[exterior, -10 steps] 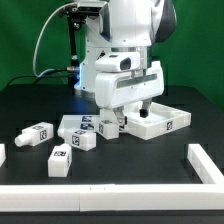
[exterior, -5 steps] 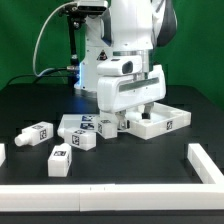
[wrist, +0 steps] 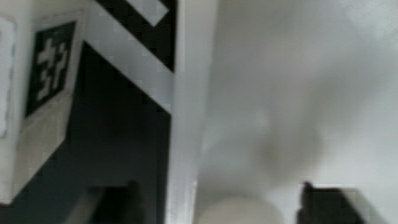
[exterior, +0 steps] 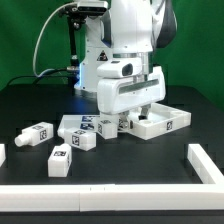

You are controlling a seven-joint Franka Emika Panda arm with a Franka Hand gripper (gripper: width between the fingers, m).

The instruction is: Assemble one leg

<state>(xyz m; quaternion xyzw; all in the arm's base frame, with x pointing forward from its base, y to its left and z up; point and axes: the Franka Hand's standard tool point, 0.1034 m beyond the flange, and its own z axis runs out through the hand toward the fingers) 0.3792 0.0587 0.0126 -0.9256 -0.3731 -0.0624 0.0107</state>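
- tilted leg (exterior: 38, 132) lies on the black table (exterior: 130, 165), far to the exterior view's left of the panel (exterior: 166, 126)
- front leg (exterior: 62, 160) lies nearer the camera, also well left of the panel
- middle leg (exterior: 83, 141) lies just in front of the marker board (exterior: 76, 124), left of the panel
- gripper (exterior: 128, 116) hangs low at the panel's left edge; in the wrist view its fingers (wrist: 329, 203) stand wide apart with a white surface between them, clasping nothing
- no leg sits on the panel
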